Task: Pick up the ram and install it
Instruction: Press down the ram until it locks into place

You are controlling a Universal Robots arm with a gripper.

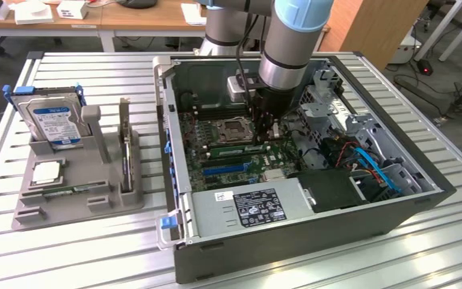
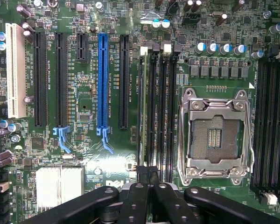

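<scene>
Your ram [image 2: 143,107] sits edge-up in the memory slot [image 2: 151,107] nearest the blue expansion slot [image 2: 102,84], beside the open CPU socket [image 2: 214,135]. From the wrist view you see only its thin pale-green top edge, so its long axis runs straight along the slot, parallel to the neighbouring empty black slots, with one end towards the white latches [image 2: 155,46] and the other under the gripper [image 2: 148,179].

The jaws are clenched together, their tips over the near end of the stick; they do not pinch it, but may press on it.

In the exterior view the arm [image 1: 283,66] reaches down into the open computer case [image 1: 295,241], over the motherboard [image 1: 247,153].

Watch for uneven seating: a push at one end alone could, I judge, leave the far end raised and the latch unclosed. A slight skew against the slot could bend the board or strain the socket walls.
</scene>
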